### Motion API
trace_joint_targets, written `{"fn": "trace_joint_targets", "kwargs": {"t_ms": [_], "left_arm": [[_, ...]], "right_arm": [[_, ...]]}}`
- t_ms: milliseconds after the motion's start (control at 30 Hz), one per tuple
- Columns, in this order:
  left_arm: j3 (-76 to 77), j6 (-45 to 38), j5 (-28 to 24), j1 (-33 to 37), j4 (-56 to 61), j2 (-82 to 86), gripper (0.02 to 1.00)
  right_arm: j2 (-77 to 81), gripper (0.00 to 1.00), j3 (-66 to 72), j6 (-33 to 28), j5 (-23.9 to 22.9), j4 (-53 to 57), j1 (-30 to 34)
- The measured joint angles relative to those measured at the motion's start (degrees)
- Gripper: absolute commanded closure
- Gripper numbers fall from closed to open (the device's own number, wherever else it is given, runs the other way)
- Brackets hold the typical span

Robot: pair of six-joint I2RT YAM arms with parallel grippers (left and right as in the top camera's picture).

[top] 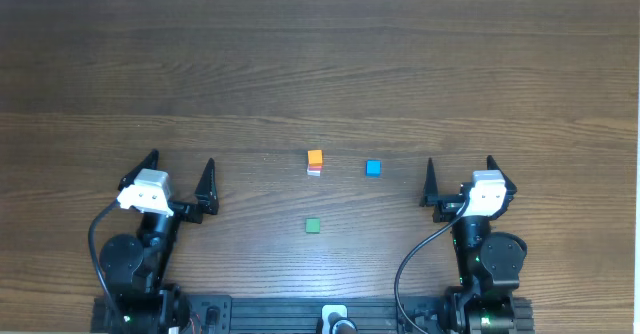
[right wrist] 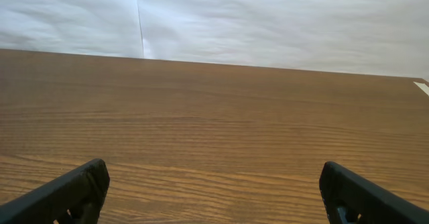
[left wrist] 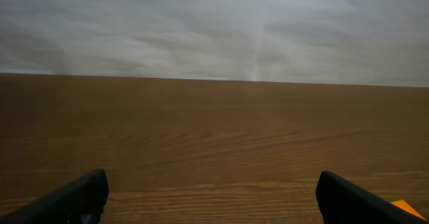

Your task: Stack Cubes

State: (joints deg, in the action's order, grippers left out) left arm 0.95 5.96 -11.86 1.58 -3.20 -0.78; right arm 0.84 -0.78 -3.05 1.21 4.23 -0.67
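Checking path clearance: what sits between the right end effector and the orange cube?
Only the blue cube, shown in the top view.

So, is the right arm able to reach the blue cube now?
Probably yes: the blue cube lies on the bare table near the open right gripper, and nothing stands between them; the orange cube sits beyond it.

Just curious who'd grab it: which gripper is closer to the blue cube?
Right. The right gripper sits nearby, right of the blue cube; the left gripper is far off to its left, beyond the orange cube.
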Motion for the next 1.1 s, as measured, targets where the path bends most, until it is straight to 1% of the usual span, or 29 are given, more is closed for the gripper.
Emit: {"fn": "trace_joint_targets", "kwargs": {"t_ms": [133, 267, 333, 400, 500, 600, 700, 800, 867, 900, 933, 967, 1000, 1100], "left_arm": [[0.0, 0.0, 0.0, 0.0, 0.0, 0.0, 0.020], [0.0, 0.0, 0.0, 0.0, 0.0, 0.0, 0.018], [0.0, 0.0, 0.0, 0.0, 0.0, 0.0, 0.018], [0.0, 0.0, 0.0, 0.0, 0.0, 0.0, 0.018], [0.0, 0.0, 0.0, 0.0, 0.0, 0.0, 0.020], [0.0, 0.0, 0.0, 0.0, 0.0, 0.0, 0.018], [0.0, 0.0, 0.0, 0.0, 0.0, 0.0, 0.018], [0.0, 0.0, 0.0, 0.0, -0.1, 0.1, 0.018], [0.0, 0.0, -0.1, 0.0, -0.1, 0.1, 0.018], [0.0, 0.0, -0.1, 0.0, -0.1, 0.2, 0.018], [0.0, 0.0, -0.2, 0.0, -0.1, 0.2, 0.018], [0.0, 0.0, -0.2, 0.0, -0.1, 0.2, 0.018], [0.0, 0.0, -0.2, 0.0, -0.1, 0.2, 0.018], [0.0, 0.0, -0.2, 0.0, -0.2, 0.2, 0.018]], "right_arm": [[0.0, 0.009, 0.0, 0.5, 0.2, -0.1, 0.0], [0.0, 0.007, 0.0, 4.8, 1.7, -1.8, 0.0], [0.0, 0.009, 0.0, 8.0, 2.9, -3.4, 0.0], [0.6, 0.009, 0.1, 10.7, 4.7, -5.7, 0.0], [3.1, 0.009, 0.0, 13.8, 8.8, -8.5, 0.0], [8.2, 0.009, -1.2, 16.7, 13.4, -8.6, 0.0], [16.4, 0.007, -5.6, 19.0, 18.5, -7.6, 0.0], [24.2, 0.007, -12.3, 20.0, 23.9, -4.7, -0.5], [30.2, 0.007, -18.6, 20.7, 27.6, 0.3, -1.9], [30.6, 0.009, -19.1, 20.8, 27.8, 1.0, -2.1], [33.8, 0.007, -22.5, 20.9, 29.3, 3.6, -3.3], [36.8, 0.009, -26.2, 21.0, 29.9, 8.5, -5.0], [38.8, 0.007, -28.2, 21.1, 30.5, 10.4, -6.2], [43.9, 0.009, -33.7, 21.7, 30.6, 17.2, -10.0]]}}
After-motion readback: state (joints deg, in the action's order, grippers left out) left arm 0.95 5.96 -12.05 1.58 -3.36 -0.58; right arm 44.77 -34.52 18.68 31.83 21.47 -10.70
